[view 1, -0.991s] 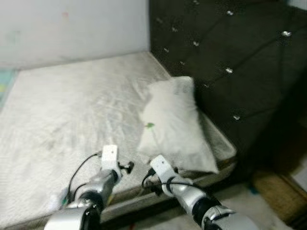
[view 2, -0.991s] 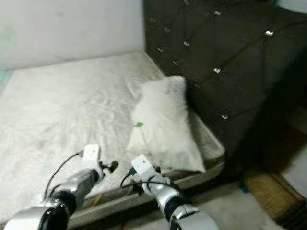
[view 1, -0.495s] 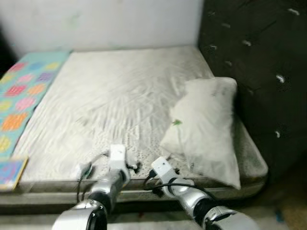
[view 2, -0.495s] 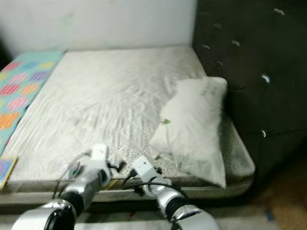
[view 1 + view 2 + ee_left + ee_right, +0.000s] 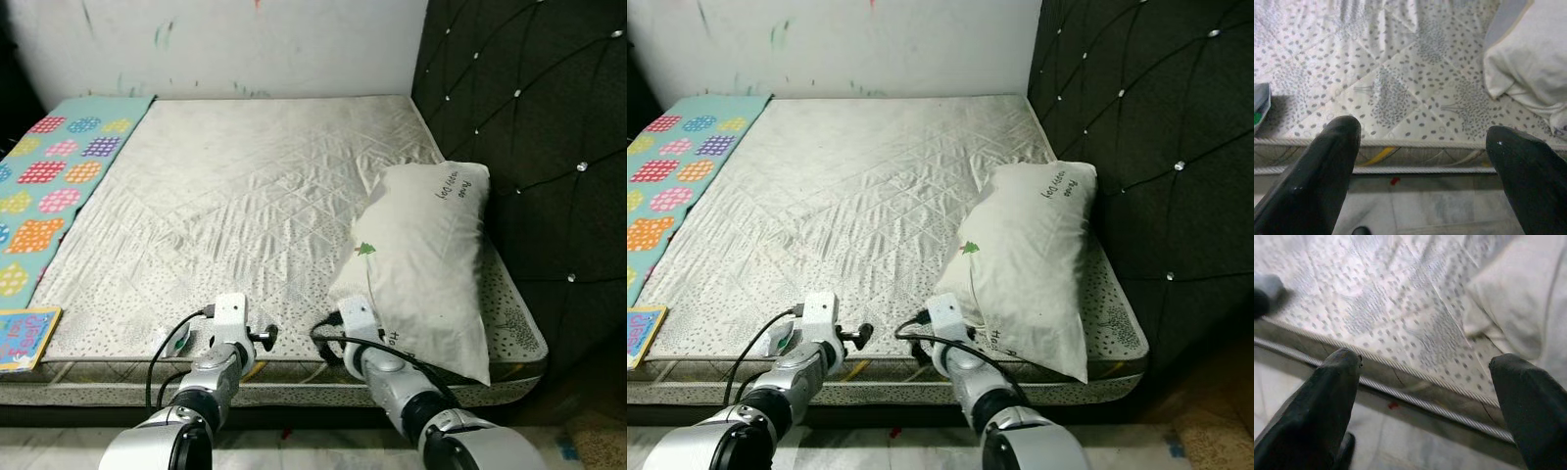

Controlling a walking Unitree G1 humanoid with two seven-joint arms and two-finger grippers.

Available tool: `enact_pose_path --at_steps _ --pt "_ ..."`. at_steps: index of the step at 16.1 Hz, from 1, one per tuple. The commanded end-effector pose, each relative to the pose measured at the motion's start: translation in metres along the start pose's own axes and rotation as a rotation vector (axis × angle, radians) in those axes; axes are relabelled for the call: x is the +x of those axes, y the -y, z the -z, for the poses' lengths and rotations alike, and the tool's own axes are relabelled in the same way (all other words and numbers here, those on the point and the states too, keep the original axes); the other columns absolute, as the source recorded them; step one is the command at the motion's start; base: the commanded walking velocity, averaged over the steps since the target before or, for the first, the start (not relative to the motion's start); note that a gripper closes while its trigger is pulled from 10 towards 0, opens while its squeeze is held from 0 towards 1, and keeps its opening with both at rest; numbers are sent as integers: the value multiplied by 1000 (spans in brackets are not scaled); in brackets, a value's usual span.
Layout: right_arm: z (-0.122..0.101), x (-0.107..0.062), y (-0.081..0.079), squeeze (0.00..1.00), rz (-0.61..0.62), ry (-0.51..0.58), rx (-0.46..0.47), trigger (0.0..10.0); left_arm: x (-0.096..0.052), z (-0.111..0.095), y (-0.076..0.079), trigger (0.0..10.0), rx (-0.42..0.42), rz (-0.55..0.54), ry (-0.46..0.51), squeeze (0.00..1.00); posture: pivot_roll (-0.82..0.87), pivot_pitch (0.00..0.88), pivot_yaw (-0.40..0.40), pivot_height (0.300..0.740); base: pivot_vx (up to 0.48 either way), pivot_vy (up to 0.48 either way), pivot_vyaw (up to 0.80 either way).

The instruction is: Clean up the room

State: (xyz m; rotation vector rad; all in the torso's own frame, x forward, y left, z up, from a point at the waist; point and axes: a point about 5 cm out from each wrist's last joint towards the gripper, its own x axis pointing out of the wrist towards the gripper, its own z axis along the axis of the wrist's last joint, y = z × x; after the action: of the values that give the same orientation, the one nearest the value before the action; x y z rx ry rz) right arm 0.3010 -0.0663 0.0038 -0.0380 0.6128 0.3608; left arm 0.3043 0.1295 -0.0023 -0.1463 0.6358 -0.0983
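Observation:
A bare quilted mattress (image 5: 245, 196) lies before me. A white pillow (image 5: 426, 245) rests along its right side against the dark tufted headboard (image 5: 529, 117). A colourful patterned blanket (image 5: 49, 186) covers the left strip of the bed. A small grey and green item (image 5: 176, 342) sits at the front edge, close to my left wrist. Both arms reach low toward the front edge of the mattress. My left gripper (image 5: 1420, 129) is open over the bed's edge. My right gripper (image 5: 1425, 360) is open too, just left of the pillow's lower corner (image 5: 1498, 308).
A thin colourful book (image 5: 24, 338) lies at the bed's front left corner. The wall (image 5: 245, 44) behind the bed has paint marks. Pale floor (image 5: 1425, 210) shows below the mattress edge, with a small red scrap (image 5: 1395, 181) on it.
The camera has swung left and steadied, bringing the blanket and the book into view. Both arms stay low at the front edge of the bed.

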Motion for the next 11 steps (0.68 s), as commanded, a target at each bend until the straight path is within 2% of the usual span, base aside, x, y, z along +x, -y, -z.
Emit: enact_pose_path --at_steps 1,2,3,4,5,6,7,8,9,11 --pt "-24 2 0 0 -6 94 18 10000 2 -24 0 10000 -16 19 92 0 -115 0 16 740 0 0 0" --pt "-35 2 5 0 10 153 14 10000 2 -38 -3 10000 -90 39 159 0 -117 0 17 740 0 0 0" --pt "-44 0 12 0 18 202 11 10000 0 -50 -8 10000 -117 60 226 0 -115 0 14 740 0 0 0" --pt "-49 -3 24 0 1 247 56 10000 -4 -62 -16 10000 -43 90 312 0 -110 0 9 740 0 0 0" --pt "-56 -9 45 0 21 308 112 10000 -11 -69 -31 10000 -33 72 388 0 -102 0 8 740 0 0 0" --pt "-60 -13 56 0 48 344 105 10000 -16 -64 -41 10000 -23 41 413 0 -100 0 8 740 0 0 0" --pt "-62 -15 59 0 47 371 125 10000 -19 -59 -45 10000 -8 31 416 0 -100 0 6 740 0 0 0" --pt "-65 -16 61 0 52 392 129 10000 -20 -54 -47 10000 -28 28 415 0 -100 0 6 740 0 0 0" --pt "-70 -19 63 0 64 432 79 10000 -25 -46 -50 10000 -59 20 412 0 -93 0 -4 740 0 0 0" --pt "-70 -22 64 0 70 450 38 10000 -31 -49 -52 10000 -60 2 456 0 -91 0 -12 740 0 0 0"
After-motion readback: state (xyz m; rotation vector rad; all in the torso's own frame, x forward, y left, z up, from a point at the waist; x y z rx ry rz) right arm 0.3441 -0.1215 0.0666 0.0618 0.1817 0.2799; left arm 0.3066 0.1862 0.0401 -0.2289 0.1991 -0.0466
